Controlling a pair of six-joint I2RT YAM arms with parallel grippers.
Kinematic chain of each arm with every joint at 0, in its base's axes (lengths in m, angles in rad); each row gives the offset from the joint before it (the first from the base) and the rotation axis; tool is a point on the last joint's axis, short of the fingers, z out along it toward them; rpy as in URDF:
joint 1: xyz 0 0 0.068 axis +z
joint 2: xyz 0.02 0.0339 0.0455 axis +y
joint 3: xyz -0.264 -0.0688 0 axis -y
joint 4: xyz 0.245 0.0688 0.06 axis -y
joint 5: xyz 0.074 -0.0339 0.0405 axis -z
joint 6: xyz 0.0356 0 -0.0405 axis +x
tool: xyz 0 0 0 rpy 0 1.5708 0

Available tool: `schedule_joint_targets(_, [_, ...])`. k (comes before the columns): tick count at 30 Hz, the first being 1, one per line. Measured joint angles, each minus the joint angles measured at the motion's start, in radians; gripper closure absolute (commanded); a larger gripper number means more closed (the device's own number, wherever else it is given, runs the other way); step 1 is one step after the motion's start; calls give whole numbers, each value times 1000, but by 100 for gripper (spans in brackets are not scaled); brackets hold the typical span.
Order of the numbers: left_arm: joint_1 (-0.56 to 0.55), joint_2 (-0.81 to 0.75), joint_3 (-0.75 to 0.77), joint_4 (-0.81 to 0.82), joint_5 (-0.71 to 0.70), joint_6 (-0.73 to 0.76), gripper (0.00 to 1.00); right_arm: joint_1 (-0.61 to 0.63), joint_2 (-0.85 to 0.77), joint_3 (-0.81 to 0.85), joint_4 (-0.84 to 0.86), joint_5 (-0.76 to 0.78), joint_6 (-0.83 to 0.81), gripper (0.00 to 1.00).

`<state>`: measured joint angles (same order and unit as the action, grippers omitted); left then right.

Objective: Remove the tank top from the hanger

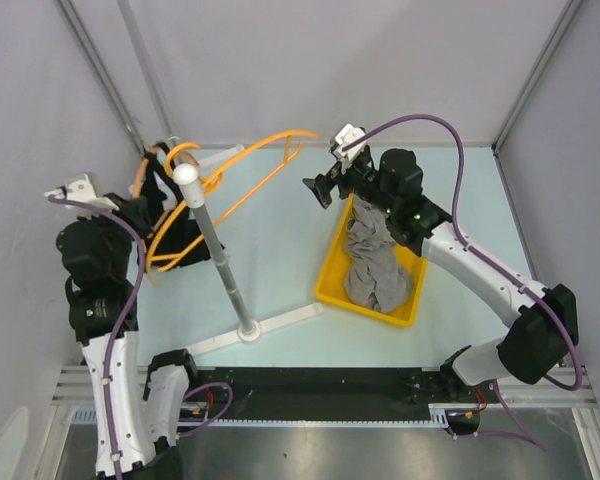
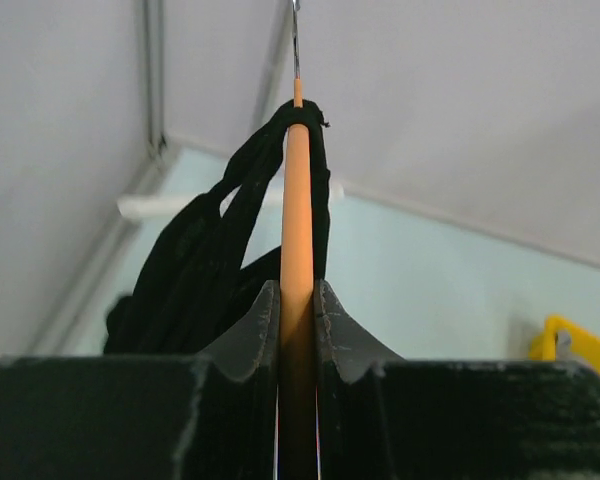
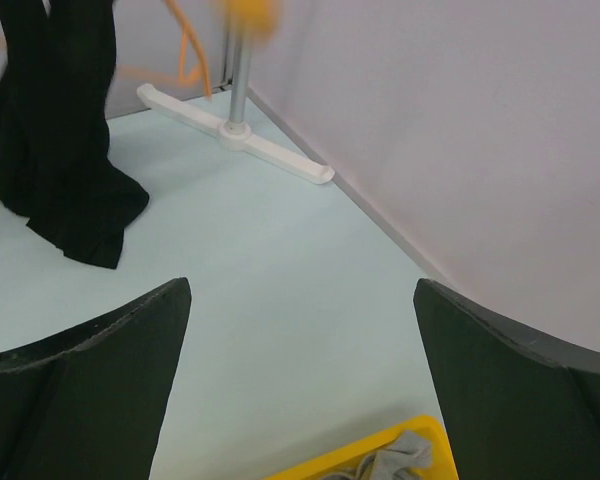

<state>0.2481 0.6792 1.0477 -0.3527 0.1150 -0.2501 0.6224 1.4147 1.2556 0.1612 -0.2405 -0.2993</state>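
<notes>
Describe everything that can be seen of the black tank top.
The tank top is black, soft-looking fabric, bunched and hanging limp. One strap loops over the thin orange hanger, which the left gripper clamps. In the right wrist view its lower edge seems to reach the pale table, near the white stand.

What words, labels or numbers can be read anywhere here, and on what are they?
None: no readable text shows in any view. The yellow bin, the orange hanger, the black tank top and the stand are all unmarked.
</notes>
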Motion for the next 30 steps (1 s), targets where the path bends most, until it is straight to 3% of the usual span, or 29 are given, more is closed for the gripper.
schedule_joint_targets(6, [10,-54,-232,-21,119,-86,100,-18,27,32,-23,32,86,0])
schedule_joint_targets(11, [51,-91,-321,3,199,-132,100,-91,39,31,-38,32,220,0])
schedule_joint_targets(19, [191,-76,-547,297,443,-298,100,-133,40,12,-44,41,351,0])
schedule_joint_targets(30, [200,68,-740,835,699,-584,100,-133,40,-52,-63,33,470,0])
